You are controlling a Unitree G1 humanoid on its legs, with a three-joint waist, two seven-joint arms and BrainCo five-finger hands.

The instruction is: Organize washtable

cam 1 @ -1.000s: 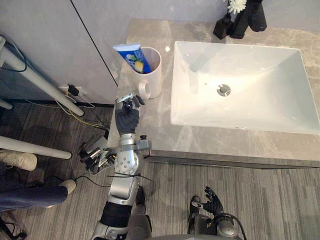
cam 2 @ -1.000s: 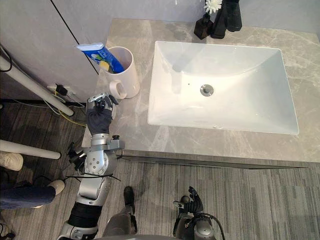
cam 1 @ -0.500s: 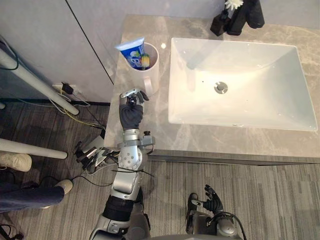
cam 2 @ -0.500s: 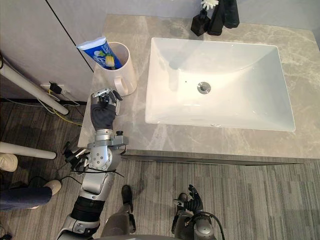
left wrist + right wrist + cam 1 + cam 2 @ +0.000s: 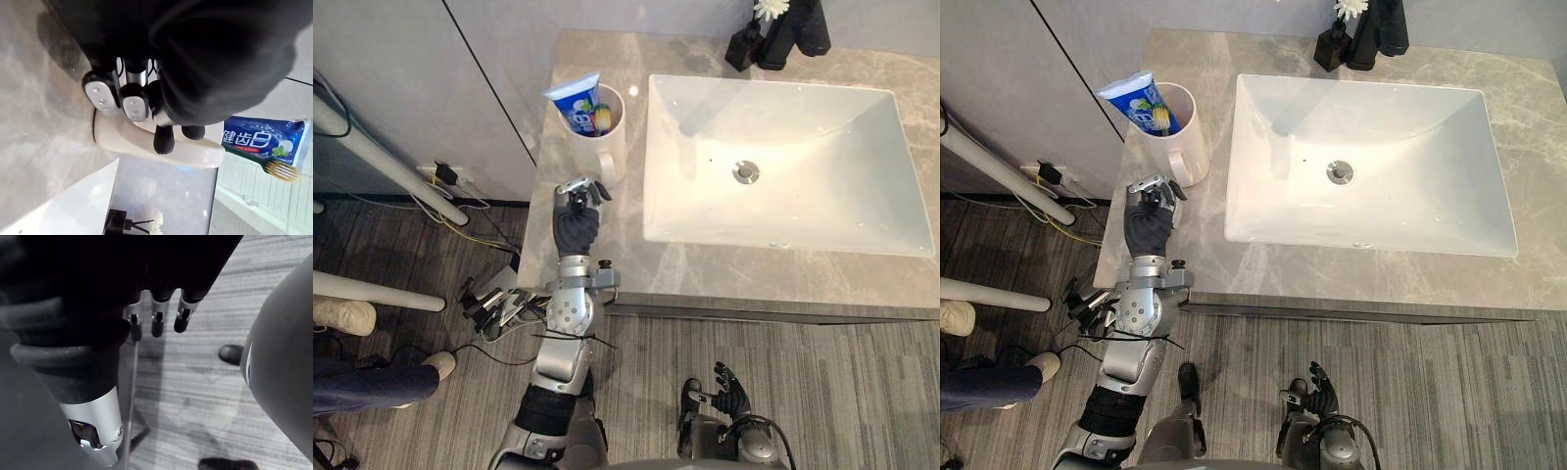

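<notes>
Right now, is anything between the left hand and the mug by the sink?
Nothing visible. The left hand is over the counter, right at the handle of the mug, with no object between them. Whether they touch can't be told.

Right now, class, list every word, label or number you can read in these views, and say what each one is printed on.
Toothpaste tube: a row of large white characters on its blue face, a brand name, so left unquoted; the smaller print by it is too small to read.
White mug: no print shows.
Sink: no print shows.
Dark bottles: no readable label.
</notes>
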